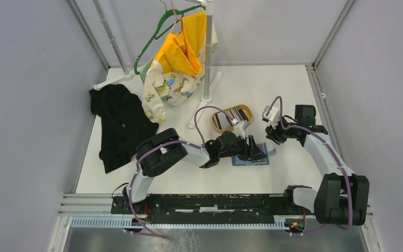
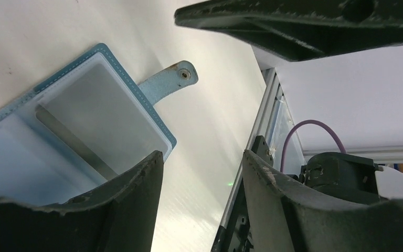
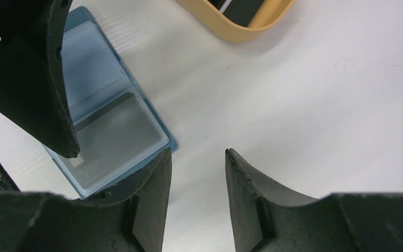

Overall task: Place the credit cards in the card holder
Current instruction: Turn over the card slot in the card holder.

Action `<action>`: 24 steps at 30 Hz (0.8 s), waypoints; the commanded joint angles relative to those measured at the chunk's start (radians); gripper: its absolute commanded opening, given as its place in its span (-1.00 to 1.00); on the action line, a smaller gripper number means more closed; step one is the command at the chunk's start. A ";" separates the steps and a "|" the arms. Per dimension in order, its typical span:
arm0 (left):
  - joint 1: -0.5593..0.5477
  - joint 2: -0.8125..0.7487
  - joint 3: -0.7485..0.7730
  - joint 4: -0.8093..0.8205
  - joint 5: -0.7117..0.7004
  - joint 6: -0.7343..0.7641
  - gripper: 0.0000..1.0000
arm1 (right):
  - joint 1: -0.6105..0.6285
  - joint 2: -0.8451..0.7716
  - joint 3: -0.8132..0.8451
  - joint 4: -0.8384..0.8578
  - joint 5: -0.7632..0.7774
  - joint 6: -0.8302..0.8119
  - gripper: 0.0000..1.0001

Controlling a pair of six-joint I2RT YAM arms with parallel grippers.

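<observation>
1. Starting at the card holder [image 1: 262, 159]: spread open and flat on the table [image 1: 283, 84], right of centre, clear pockets facing up, snap tab [image 2: 176, 79] poking out to one side.
2. Spotting one grey card [image 3: 120, 131] already behind a clear pocket, faint lettering showing through. Looks seated, though cannot swear every corner is in.
3. Moving out to the credit cards [image 1: 230, 118]: black, grey and white stripes, lying in the oval wooden tray [image 1: 247, 108] just behind the holder and apart from it.
4. Over to the left gripper [image 2: 202, 178]: hovering low right over the holder, jaws parted to a middling gap, nothing between them but bare table.
5. And the right gripper [image 3: 197, 178]: just beside the holder's right edge, jaws parted much the same, nothing held, one finger over the holder's corner.
6. Reading this as the gap between cards: one in, both grippers empty, more waiting in the tray.
7. Calls next for a reach back to the tray and a clean pinch on a single card's edge without dragging its neighbours. Then a level carry to a free pocket mouth. Probably wants the other gripper pinning the holder so it cannot slide.
</observation>
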 commanded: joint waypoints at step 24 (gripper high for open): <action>0.291 -0.561 -0.286 -0.262 -0.379 0.496 0.96 | 0.198 0.286 0.339 0.351 -0.231 0.539 0.90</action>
